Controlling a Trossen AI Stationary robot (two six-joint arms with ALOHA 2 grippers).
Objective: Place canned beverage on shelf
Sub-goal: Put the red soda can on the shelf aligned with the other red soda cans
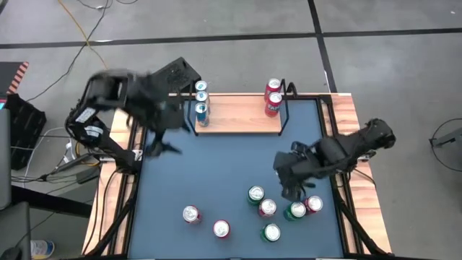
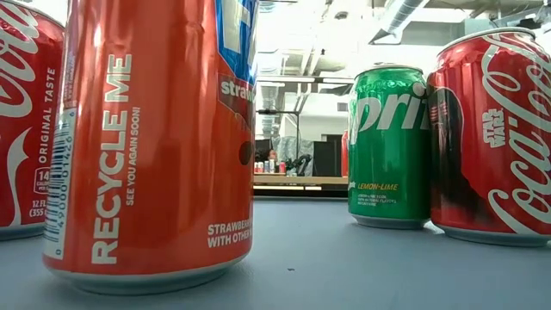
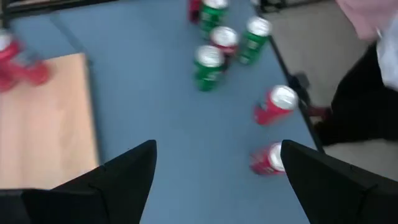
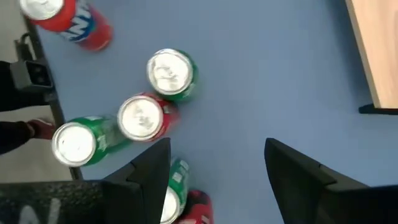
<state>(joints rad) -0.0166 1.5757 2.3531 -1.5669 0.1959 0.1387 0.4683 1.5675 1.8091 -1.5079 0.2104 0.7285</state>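
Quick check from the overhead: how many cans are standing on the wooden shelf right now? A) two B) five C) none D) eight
B: the shelf holds three blue cans at its left end and two red cans at its right end.

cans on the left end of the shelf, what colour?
Blue, with silver tops: the three blue cans stand in a row on the shelf. The high view shows them best.
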